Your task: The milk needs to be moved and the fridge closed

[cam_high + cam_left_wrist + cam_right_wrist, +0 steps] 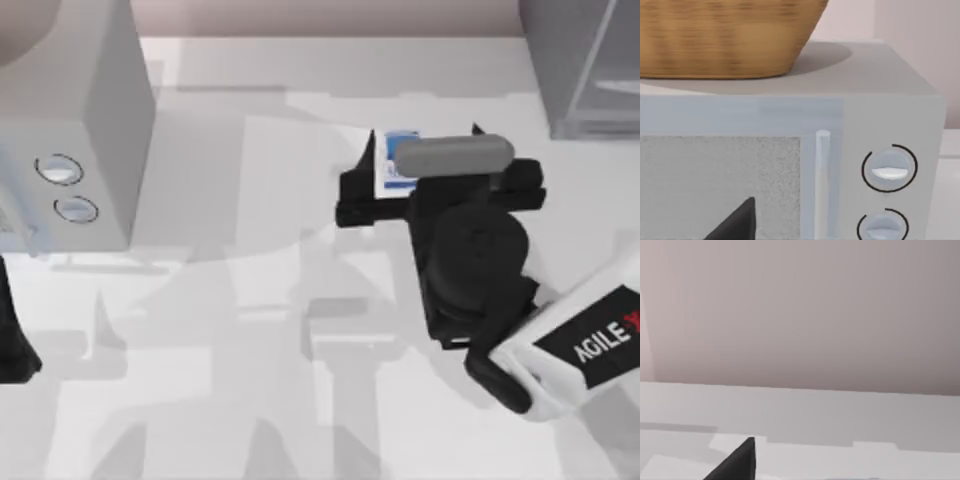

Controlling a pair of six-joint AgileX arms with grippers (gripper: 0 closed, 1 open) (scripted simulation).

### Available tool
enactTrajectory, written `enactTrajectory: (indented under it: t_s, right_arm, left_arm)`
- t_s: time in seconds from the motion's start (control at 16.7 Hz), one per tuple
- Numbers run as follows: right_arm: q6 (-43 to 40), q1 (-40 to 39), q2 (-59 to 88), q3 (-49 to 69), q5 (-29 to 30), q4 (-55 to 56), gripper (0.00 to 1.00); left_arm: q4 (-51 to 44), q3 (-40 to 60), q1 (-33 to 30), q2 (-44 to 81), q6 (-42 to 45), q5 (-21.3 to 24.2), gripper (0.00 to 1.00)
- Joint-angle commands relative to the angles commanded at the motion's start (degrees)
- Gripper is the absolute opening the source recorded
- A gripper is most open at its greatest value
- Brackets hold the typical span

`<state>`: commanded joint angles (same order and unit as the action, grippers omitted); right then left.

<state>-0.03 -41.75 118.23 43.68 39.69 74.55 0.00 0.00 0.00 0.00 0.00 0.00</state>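
Note:
The milk (397, 160), a small carton with a blue top and a white lettered side, stands on the table right of centre. My right gripper (422, 142) is open around it. One finger sits close by the carton's left side and the other stands well off to its right. A grey bar on the wrist hides part of the carton. A dark fingertip (740, 460) shows in the right wrist view, facing the table and the back wall. The fridge (565, 70) stands at the far right corner. My left gripper (15, 345) is parked at the left edge, open, facing the pale box.
A pale grey box with two round dials (85, 120) stands at the far left. In the left wrist view its front (880, 170) is close, and a woven basket (725, 35) rests on top of it. Bare table lies between the arms.

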Motion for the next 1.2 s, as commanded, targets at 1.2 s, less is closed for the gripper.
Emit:
enactTrajectory:
  t_s: [1.2]
  right_arm:
    - [0.7,8.0,25.7,21.3,-8.4,4.1,1.00]
  left_arm:
    - [0.0,0.0,0.0,0.0,0.0,0.0,1.00]
